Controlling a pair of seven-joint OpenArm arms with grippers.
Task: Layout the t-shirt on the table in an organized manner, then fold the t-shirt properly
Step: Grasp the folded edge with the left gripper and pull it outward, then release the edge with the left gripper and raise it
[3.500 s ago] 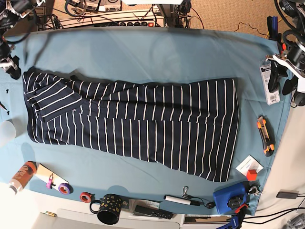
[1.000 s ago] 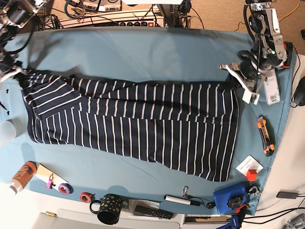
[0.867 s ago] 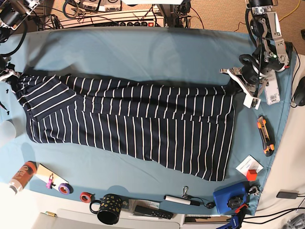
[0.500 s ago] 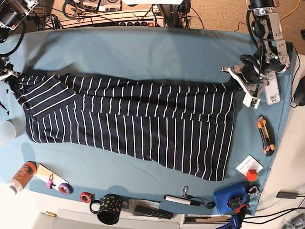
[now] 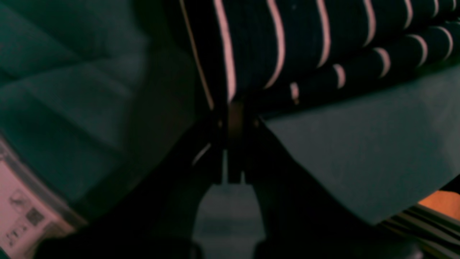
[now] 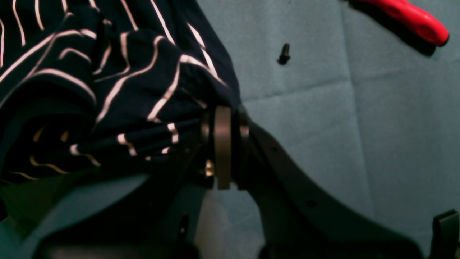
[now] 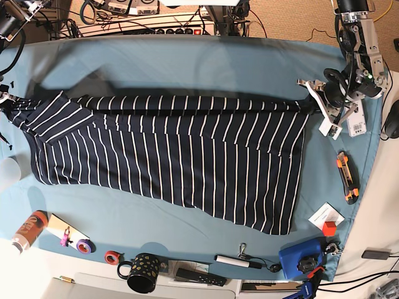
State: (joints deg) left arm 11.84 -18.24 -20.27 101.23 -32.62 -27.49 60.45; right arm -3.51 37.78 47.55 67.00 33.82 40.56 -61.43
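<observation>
- In the base view, you are seeing the t-shirt (image 7: 168,156) lying stretched across the middle of the counter (image 7: 187,62), reaching from the left edge of the frame almost to the right edge of the teal cloth.
- The shirt's upper edge is running taut and nearly straight between the two arms; the lower edge is slanting down toward the lower right.
- The left end effector (image 7: 310,107), at the right of the base frame, is pinching the shirt's upper right corner. In the left wrist view the left end effector (image 5: 231,108) is showing its jaws pressed together on striped fabric, though the picture is dark and blurred.
- The right end effector (image 6: 222,118) is gripping a bunched fold of the shirt in the right wrist view, jaws closed on the cloth. In the base view it is sitting at the far left edge, mostly out of frame.
- A small dark screw (image 6: 284,54) is lying on the cloth in the upper middle of the right wrist view, apart from the shirt.
- A black mug (image 7: 142,272) and an orange utility knife (image 7: 346,177) are resting near the counter's lower and right margins, both clear of the shirt.
</observation>
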